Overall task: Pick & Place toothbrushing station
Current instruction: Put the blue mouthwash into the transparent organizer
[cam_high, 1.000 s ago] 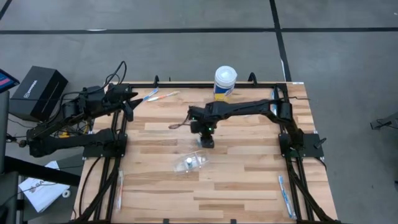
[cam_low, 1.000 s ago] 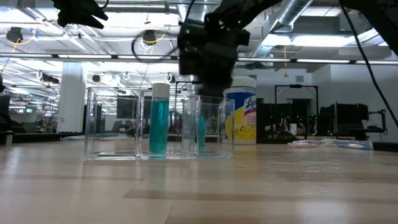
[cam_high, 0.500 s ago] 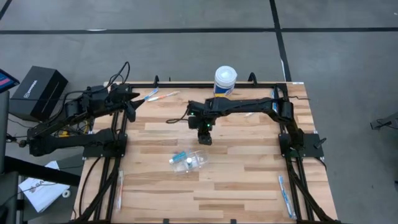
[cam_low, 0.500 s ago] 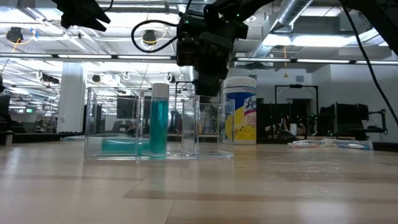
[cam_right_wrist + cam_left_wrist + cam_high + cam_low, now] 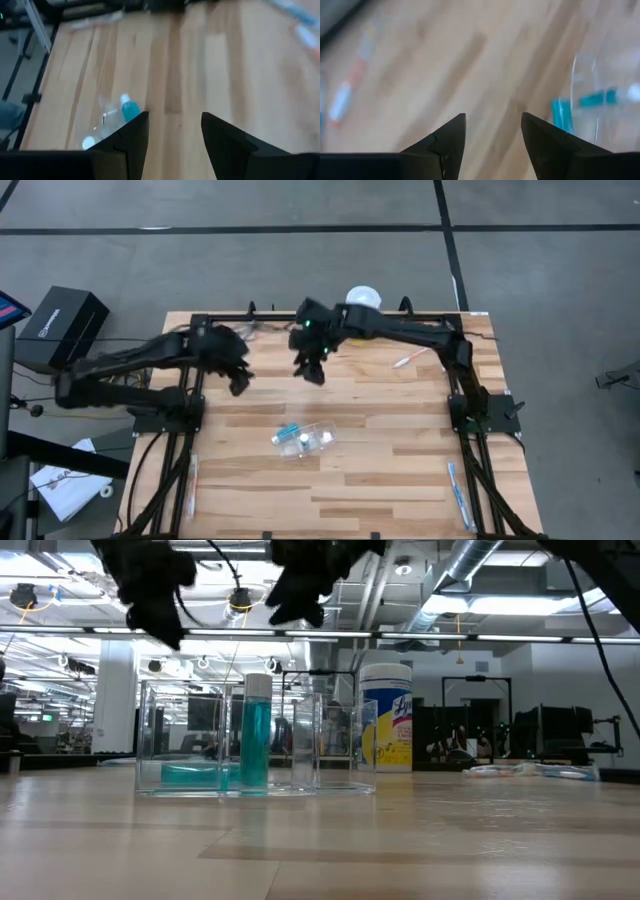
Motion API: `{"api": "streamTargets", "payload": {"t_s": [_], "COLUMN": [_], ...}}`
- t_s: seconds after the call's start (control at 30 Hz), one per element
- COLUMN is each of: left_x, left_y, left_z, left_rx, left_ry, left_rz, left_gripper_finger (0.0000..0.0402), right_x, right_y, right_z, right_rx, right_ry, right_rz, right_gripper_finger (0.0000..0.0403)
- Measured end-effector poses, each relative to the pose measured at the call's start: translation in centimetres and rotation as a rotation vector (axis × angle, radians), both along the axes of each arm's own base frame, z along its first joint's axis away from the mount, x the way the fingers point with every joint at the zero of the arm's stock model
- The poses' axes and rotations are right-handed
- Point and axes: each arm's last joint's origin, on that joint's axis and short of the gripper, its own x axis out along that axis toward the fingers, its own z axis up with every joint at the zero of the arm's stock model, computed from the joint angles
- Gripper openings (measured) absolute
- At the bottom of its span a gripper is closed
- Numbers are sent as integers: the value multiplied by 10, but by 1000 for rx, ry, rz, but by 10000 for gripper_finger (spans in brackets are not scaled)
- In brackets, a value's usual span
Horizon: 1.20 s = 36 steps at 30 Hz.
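High view: right pincer (image 5: pixel 315 370) now higher; left pincer (image 5: pixel 238 383) newly inboard.

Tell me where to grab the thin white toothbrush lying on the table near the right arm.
Grip the toothbrush mid-handle, coming straight down from above, with the fingers closing across its length. It lies flat and slanted on the bare table, and it looks too thin to take from the side.
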Motion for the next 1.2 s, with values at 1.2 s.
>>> {"api": "streamTargets", "payload": {"t_s": [1.2], "left_x": [80], "left_y": [-101], "left_z": [-130], "left_rx": [-409], "left_ry": [167], "left_rz": [71], "left_gripper_finger": [213], "right_x": [-107], "right_y": [-42], "right_z": [125], "right_rx": [-134], "right_ry": [-206], "right_rz": [-6], "right_gripper_finger": [173]}}
